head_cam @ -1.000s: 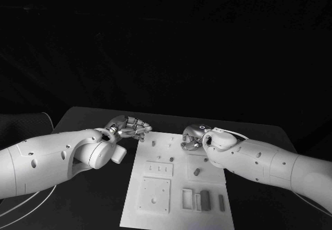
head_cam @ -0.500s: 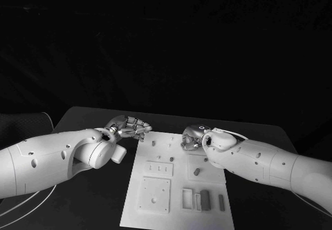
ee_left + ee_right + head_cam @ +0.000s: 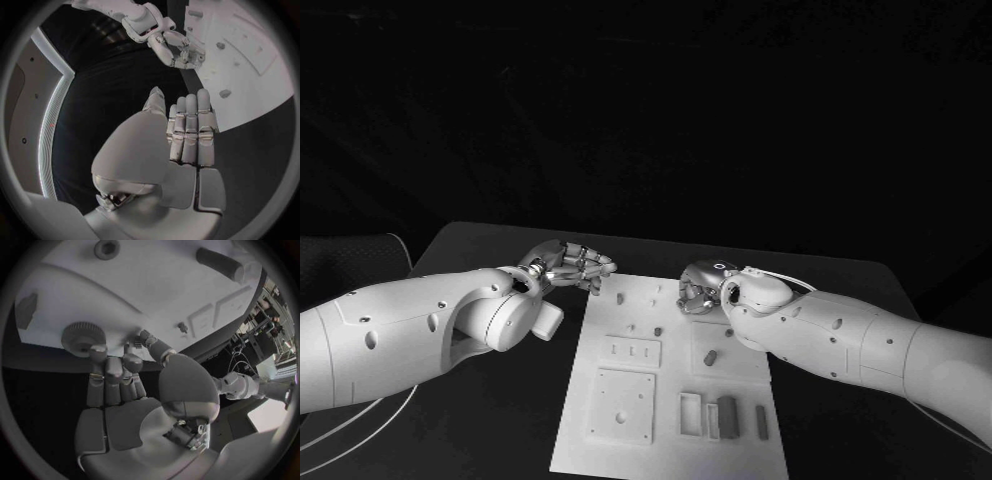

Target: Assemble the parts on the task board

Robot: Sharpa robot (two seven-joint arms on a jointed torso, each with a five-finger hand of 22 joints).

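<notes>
The white task board [image 3: 668, 440] lies in the middle of the table. My left hand [image 3: 568, 266] hovers at the board's far left corner; its fingers [image 3: 190, 127] lie straight, side by side, with nothing in them. My right hand [image 3: 700, 290] is over the board's far right part. Its fingertips [image 3: 98, 351] reach down beside a round knurled part [image 3: 80, 334] on the board, and the thumb [image 3: 154, 345] stands apart. I cannot tell whether they touch it. A dark oval part [image 3: 710, 357] and a dark block [image 3: 727, 414] lie nearer on the board.
Two small pegs [image 3: 630, 328] stand mid-board, beside recessed square plates [image 3: 623, 405]. A thick cylinder [image 3: 219, 262] and a hexagonal socket [image 3: 107, 247] sit nearer than the knurled part. The black table [image 3: 488, 250] surrounds the board, with cables [image 3: 358, 425] at its near left.
</notes>
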